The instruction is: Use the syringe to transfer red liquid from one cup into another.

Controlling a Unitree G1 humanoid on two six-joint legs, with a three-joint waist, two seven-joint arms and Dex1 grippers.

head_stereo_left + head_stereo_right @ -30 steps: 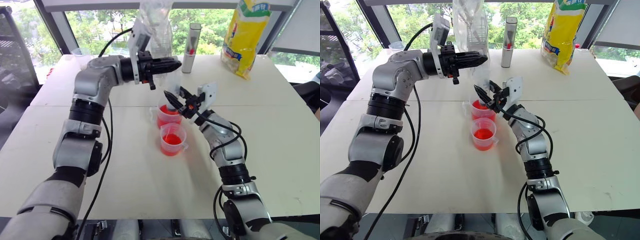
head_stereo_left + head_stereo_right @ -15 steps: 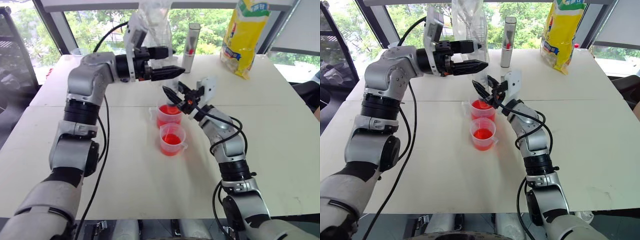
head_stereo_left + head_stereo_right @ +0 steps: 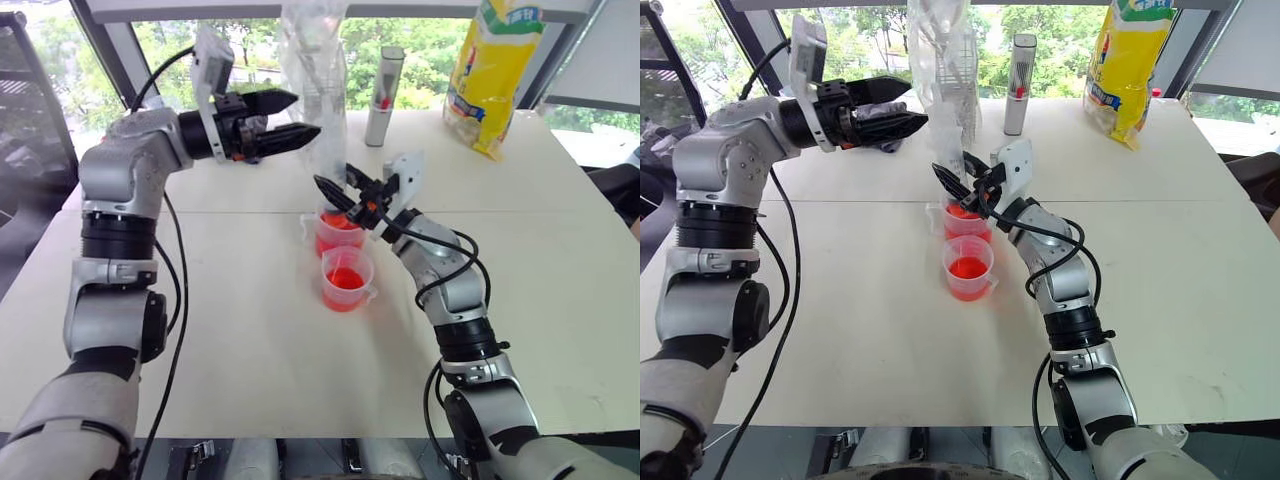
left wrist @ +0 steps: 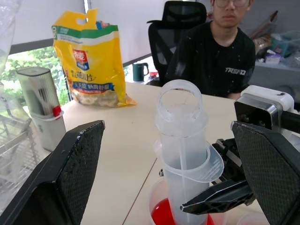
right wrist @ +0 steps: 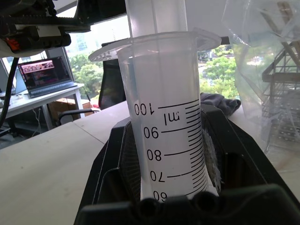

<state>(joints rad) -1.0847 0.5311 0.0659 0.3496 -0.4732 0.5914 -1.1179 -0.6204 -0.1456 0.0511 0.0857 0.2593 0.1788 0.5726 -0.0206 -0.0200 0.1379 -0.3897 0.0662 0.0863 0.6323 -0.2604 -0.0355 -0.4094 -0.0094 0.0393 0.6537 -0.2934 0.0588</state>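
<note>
with my right gripper (image 3: 335, 192) clamped on the syringe (image 4: 183, 154) over the far cup (image 3: 337, 232), my left gripper (image 3: 290, 117) stands apart, empty; both cups hold red liquid (image 3: 343, 279), so i judge the transfer unfinished.

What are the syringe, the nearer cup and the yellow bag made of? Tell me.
Syringe: clear, slightly frosted plastic, printed black scale. Nearer cup: thin clear plastic; red liquid shows through. Yellow bag: probably glossy plastic film, creased and shiny.

Left gripper (image 3: 285, 117) agape, right gripper (image 3: 333, 190) clamped.
</note>
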